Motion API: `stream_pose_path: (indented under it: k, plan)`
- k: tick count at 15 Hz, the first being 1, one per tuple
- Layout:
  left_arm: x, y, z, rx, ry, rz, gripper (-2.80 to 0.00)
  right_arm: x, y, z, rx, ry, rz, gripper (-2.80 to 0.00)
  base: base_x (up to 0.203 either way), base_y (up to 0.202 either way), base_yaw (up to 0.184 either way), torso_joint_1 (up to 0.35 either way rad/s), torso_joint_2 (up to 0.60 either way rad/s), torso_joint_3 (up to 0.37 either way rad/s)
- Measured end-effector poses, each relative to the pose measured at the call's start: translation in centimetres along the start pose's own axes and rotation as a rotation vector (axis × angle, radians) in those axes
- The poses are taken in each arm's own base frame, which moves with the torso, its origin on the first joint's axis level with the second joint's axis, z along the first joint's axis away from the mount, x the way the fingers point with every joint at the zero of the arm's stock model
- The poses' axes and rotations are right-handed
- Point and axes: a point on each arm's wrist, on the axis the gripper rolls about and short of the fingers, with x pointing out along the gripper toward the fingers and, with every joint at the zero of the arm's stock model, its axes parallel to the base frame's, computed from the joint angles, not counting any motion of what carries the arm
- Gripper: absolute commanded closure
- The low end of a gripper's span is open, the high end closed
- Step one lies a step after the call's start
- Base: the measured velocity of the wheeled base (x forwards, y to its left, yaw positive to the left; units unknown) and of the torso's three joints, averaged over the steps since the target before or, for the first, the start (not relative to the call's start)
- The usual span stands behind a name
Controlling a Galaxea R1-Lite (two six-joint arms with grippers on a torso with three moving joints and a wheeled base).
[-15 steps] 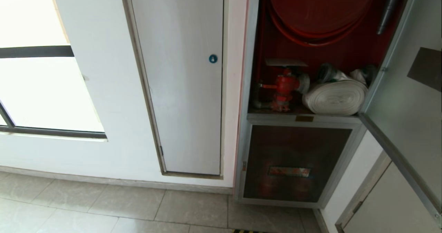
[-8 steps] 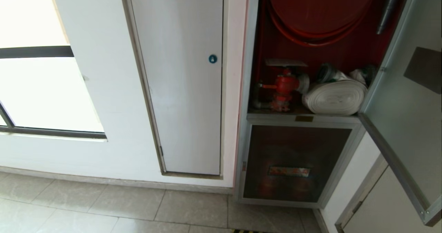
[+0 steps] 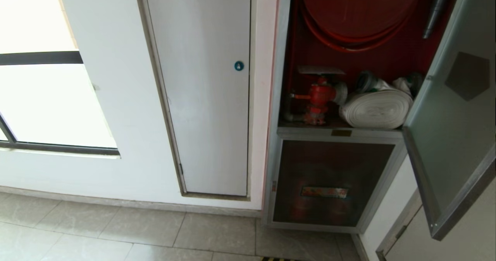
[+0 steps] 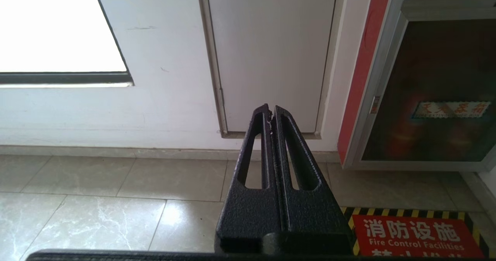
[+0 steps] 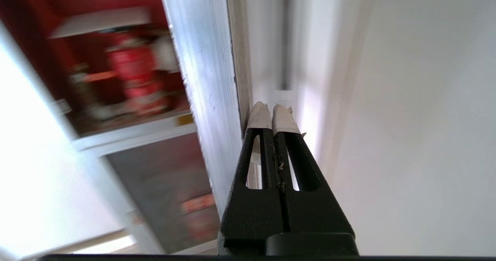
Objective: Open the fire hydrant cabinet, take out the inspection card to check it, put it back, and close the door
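1. Right gripper [image 5: 273, 112]: closed on nothing, taped tips pressed together, just beside the silver frame edge of the door [image 5: 205, 79], in the gap between door and white wall. Touching or barely apart: impossible to tell.
2. Left gripper [image 4: 270, 112]: likewise closed and empty, parked low, aimed at the floor tiles [image 4: 116, 183] and the foot of the plain white door [image 4: 271, 52].
3. Door [image 3: 449, 137]: partway open on the right side of the fire hydrant cabinet [image 3: 285, 98], pentagonal sticker [image 3: 467, 75] showing through the glass.
4. Inspection card [image 3: 321, 70]: lying flat on top of the red valve [image 3: 319, 94], toward the left end of the cabinet shelf, near the white rolled hose [image 3: 376, 108]; in neither gripper.
5. Probably the closing push, judging by the card's place inside and the gripper behind the door.
6. Possible trouble from here:
   - Slipping off the narrow frame edge, given only a small contact from closed tips, leaving the door ajar.
   - Scraping the wall, or jamming between wall and door, through too little room there.
   - Pushing too hard and bouncing the door back off the frame without latching.
   - Knocking the lightly resting card off the valve by a slam.
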Motion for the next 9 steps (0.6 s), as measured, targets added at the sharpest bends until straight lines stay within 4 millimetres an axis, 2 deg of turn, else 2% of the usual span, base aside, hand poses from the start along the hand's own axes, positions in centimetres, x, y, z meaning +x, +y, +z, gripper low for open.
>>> stream_pose_path:
  k: [5, 7, 9]
  plan:
    - [0.0, 0.0, 0.0, 0.0, 0.0, -0.001, 0.0, 0.7, 3.9, -0.6, 0.011, 0.039, 0.224, 0.0, 0.0, 0.0, 0.0, 0.0, 0.0, 0.0]
    - [0.0, 0.0, 0.0, 0.0, 0.0, 0.0, 0.0, 1.9, 5.2, -0.8, 0.02, 0.066, 0.279, 0.0, 0.0, 0.0, 0.0, 0.0, 0.0, 0.0]
    - [0.0, 0.0, 0.0, 0.0, 0.0, 0.0, 0.0, 4.0, 6.4, -0.9, 0.051, 0.097, 0.31, 0.0, 0.0, 0.0, 0.0, 0.0, 0.0, 0.0]
